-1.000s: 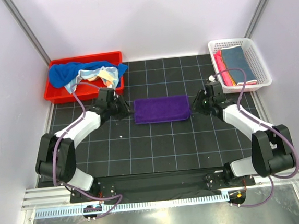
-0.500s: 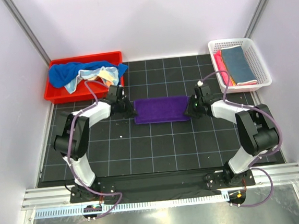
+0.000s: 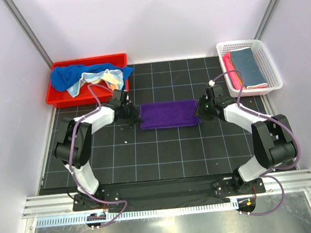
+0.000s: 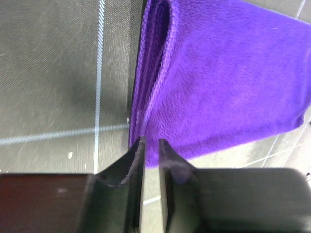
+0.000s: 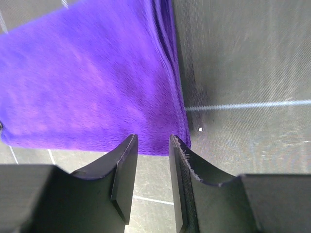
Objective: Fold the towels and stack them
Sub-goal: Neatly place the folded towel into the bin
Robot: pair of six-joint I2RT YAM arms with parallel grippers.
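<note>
A purple towel (image 3: 168, 114), folded into a flat rectangle, lies on the black grid mat in the middle. My left gripper (image 3: 135, 114) is at its left end. In the left wrist view the gripper (image 4: 151, 141) has its jaws a narrow slit apart, with the tips at the near corner of the towel (image 4: 223, 82) and bare mat showing between them. My right gripper (image 3: 200, 111) is at the towel's right end. The right wrist view has that gripper (image 5: 153, 137) open, tips over the towel's (image 5: 92, 82) near corner and purple towel showing between them.
The red bin (image 3: 61, 97) at the back left holds a loose bright blue towel (image 3: 67, 75) and a pale multicolour one (image 3: 100, 77). At the back right, the white mesh basket (image 3: 272, 79) holds a folded slate blue towel (image 3: 246, 65) over a pink one (image 3: 228, 66).
Both arms have reached in to the purple towel's ends. The left jaws have narrowed. The towel has not moved.
</note>
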